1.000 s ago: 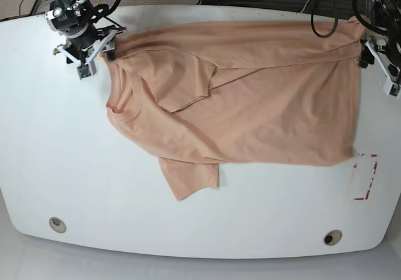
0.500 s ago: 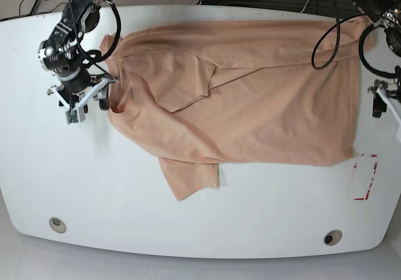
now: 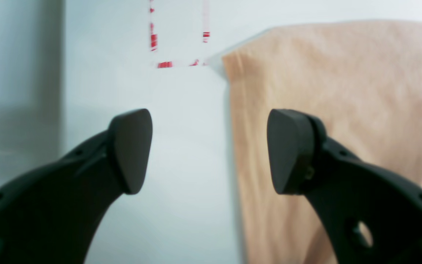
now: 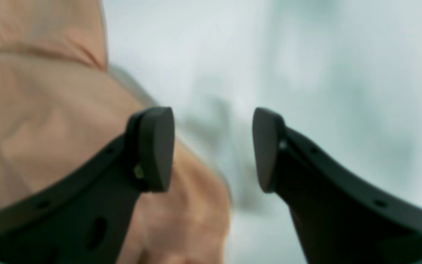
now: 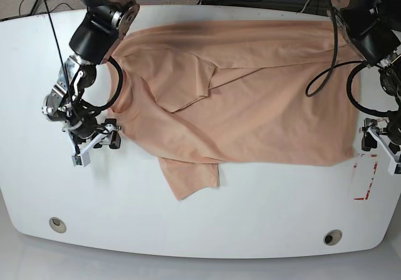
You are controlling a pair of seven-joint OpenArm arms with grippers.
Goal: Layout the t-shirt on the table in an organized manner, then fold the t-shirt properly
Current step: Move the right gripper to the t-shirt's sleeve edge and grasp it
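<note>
Base view: the shirt [image 5: 250, 98] lies spread across the upper middle of the counter [image 5: 188, 230], one sleeve folded over its upper centre and the other sticking out at the lower left of the cloth. Its top left corner is hidden under the right arm, and its far right edge is partly crossed by the left arm and a black cable [image 5: 329, 61]. The right tool [image 5: 95, 143] sits at the left of the frame, just off the shirt's left edge; it is too small here to read the gap. The left tool [image 5: 379, 142] is at the right edge of the frame, partly cut off, beside the shirt's lower right corner and above a red tape outline [image 5: 366, 176]. Two grey grommets [image 5: 57, 224] sit near the bottom edge.

Left wrist view: the left tool [image 3: 209, 150] has its jaws wide apart with nothing between them, over bare counter. The shirt's edge runs down the frame just inside the right-hand finger, filling the right side. The tape outline shows broken and blurred at top centre. The left strip of the frame is dim and unclear.

Right wrist view: the right tool [image 4: 213, 148] is also parted and empty. The shirt [image 4: 50, 110] fills the left side, behind the left-hand finger; everything past the fingers is badly blurred, and the grey smears on the counter cannot be made out.
</note>
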